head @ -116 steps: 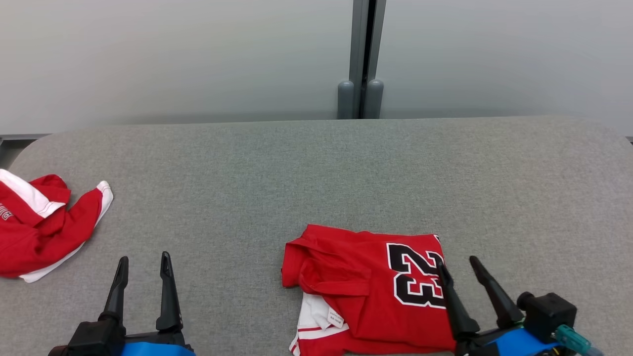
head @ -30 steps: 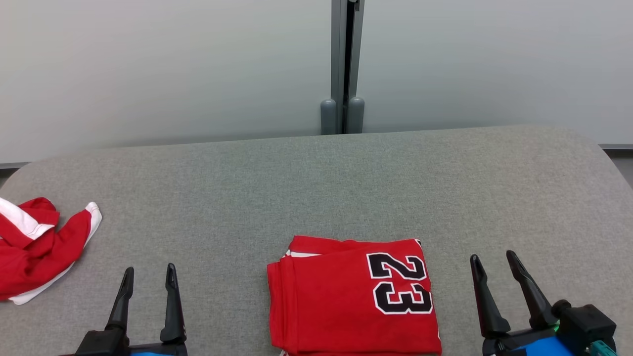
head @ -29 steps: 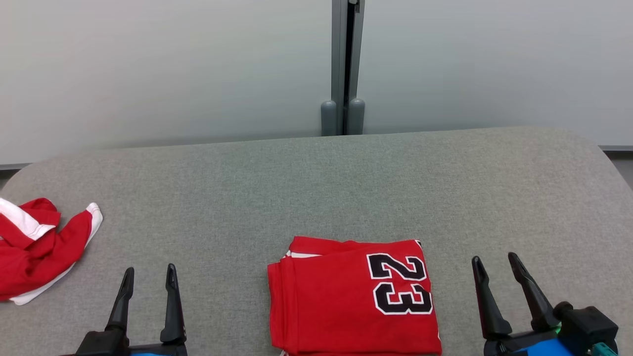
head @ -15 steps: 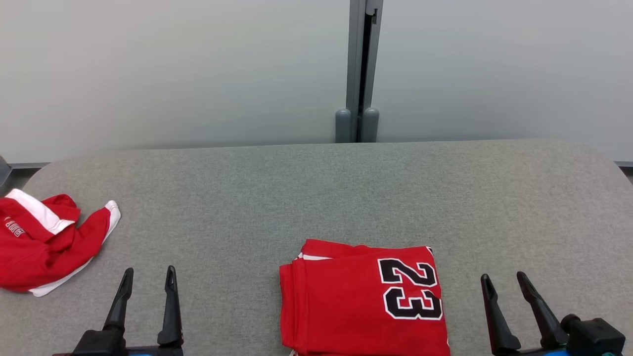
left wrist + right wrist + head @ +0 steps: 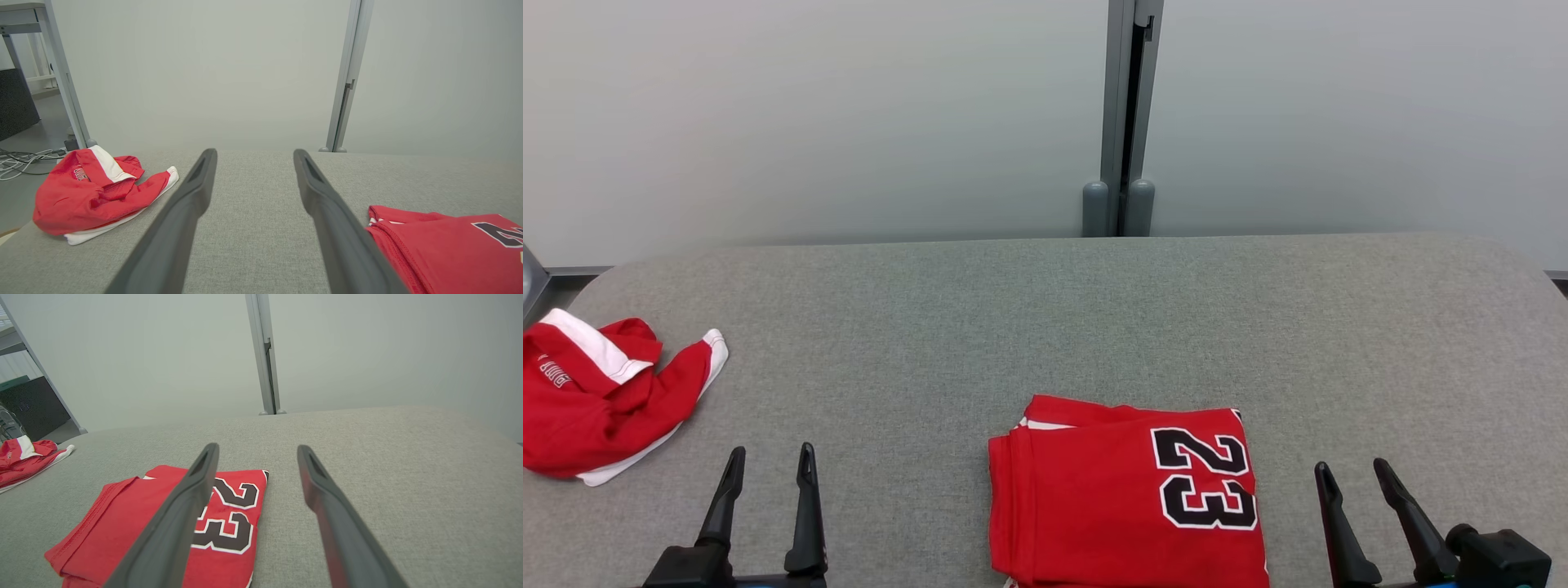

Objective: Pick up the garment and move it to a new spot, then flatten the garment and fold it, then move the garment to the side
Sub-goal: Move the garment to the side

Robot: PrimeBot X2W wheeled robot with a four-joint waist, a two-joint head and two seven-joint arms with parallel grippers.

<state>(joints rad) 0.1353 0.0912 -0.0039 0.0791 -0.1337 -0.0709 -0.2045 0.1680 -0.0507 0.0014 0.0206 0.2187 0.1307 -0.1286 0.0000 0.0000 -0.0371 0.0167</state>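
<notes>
A red garment [image 5: 1094,506] with a black "23" lies folded into a neat rectangle at the near middle of the grey table [image 5: 1045,327]. It also lies low right in the left wrist view, garment [image 5: 449,249], and low left in the right wrist view, garment [image 5: 122,526]. My left gripper [image 5: 771,461] stands open at the lower left, well clear of the cloth. My right gripper [image 5: 1350,474] stands open at the lower right, just beside the garment's right edge, nothing between its fingers.
A second red and white garment [image 5: 596,392] lies crumpled at the table's left edge, also crumpled garment [image 5: 90,192]. A grey post [image 5: 1123,122] rises behind the table against a pale wall. Cables [image 5: 20,161] lie on the floor beyond the left end.
The garment's loose flap was folded over into a tidy rectangle since the oldest frame. In the last second both grippers stayed open and low; the camera shifted slightly.
</notes>
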